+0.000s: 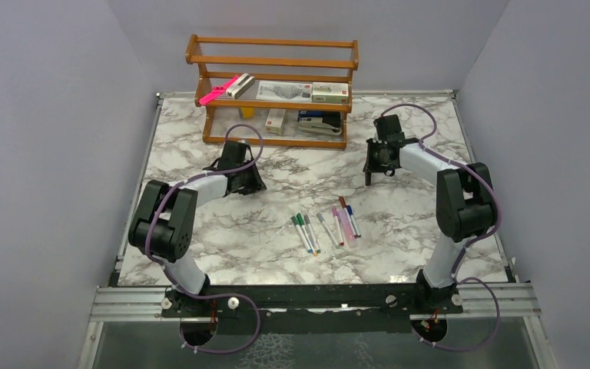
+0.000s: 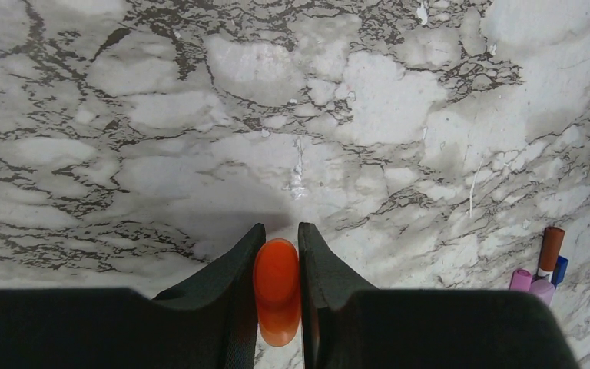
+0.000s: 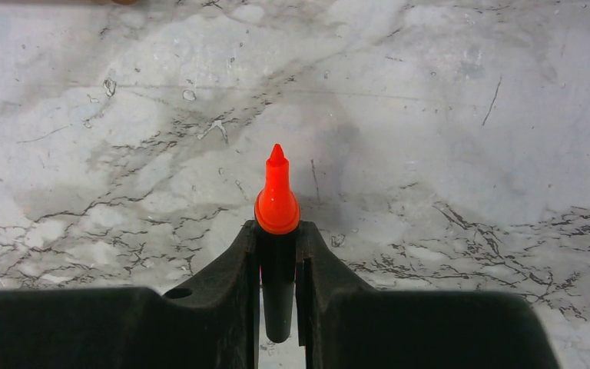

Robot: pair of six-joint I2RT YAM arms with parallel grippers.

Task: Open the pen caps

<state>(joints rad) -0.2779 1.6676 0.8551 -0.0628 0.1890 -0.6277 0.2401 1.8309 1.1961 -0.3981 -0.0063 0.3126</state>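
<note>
Closest of all, the left pincer [image 2: 279, 233] fills the bottom of its own view, pressed onto a stubby orange cap [image 2: 276, 292] that sits in its grip. The right pincer [image 3: 278, 227] is pinching the black highlighter [image 3: 278, 296], and the bare orange tip [image 3: 276, 188] pokes out over the bench [image 3: 469, 115]. So this cap looks already off.

What could go wrong? The cap is smooth and round, so it might slip out and roll away if the squeeze gets loose. The wet tip could smear the bench if that arm dips down (nothing covers it now).

Only the high view shows the two arms well apart, the other pens [image 1: 324, 228] lying in a bunch between them, and the wooden rack [image 1: 276, 84] at the back. Only the wrist views show what each pincer holds
</note>
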